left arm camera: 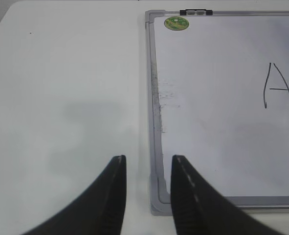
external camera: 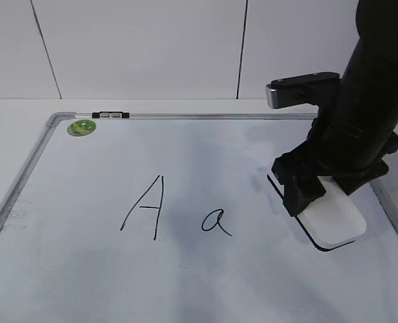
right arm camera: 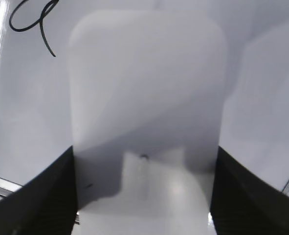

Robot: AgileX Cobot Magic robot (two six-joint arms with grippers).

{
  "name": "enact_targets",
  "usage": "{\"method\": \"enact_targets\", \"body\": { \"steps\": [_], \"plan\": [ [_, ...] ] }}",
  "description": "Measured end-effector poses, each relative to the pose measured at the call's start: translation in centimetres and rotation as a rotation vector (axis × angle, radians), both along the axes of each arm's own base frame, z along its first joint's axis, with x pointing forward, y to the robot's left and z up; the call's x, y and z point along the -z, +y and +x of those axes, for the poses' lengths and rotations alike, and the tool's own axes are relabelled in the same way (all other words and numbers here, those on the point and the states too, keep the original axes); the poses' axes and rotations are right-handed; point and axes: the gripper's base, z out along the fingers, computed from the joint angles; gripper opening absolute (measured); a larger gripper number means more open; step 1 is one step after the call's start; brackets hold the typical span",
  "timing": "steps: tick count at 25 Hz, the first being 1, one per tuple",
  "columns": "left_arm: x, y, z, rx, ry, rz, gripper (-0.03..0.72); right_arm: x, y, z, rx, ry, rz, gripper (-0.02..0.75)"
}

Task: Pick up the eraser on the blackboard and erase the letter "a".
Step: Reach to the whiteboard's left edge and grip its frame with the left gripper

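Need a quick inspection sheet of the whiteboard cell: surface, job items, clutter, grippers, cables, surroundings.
Surface: white table with the blackboard flat on it; faint marker smudges beside the board's left frame.
Job's things: eraser held above the board's right side; the letter "a" unerased, left of the eraser; capital "A" also intact.
Clutter: round green sticker near the far-left corner; small black clip on the top frame.
Grippers: right gripper straddles the eraser, fingers against both long sides. Left gripper empty, jaws slightly apart, over the board's near-left corner.
Cables: nothing seen.
Surroundings: white panelled wall behind the table.
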Motion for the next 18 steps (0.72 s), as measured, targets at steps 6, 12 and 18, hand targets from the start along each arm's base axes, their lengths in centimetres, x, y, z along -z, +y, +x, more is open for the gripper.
{"method": "enact_targets", "body": {
  "steps": [6, 12, 18],
  "plan": [
    [0.0, 0.0, 0.0, 0.000, 0.000, 0.000, 0.235, 0.0, 0.0, 0.0, -0.003, -0.004, -0.008, 0.561],
    [0.0, -0.1, 0.0, 0.006, -0.001, -0.009, 0.235, 0.0, 0.0, 0.0, -0.004, -0.002, -0.009, 0.561],
    [-0.1, -0.1, 1.5, 0.012, 0.100, -0.025, 0.235, 0.0, 0.0, 0.0, -0.004, -0.002, -0.009, 0.561]
  ]
}}
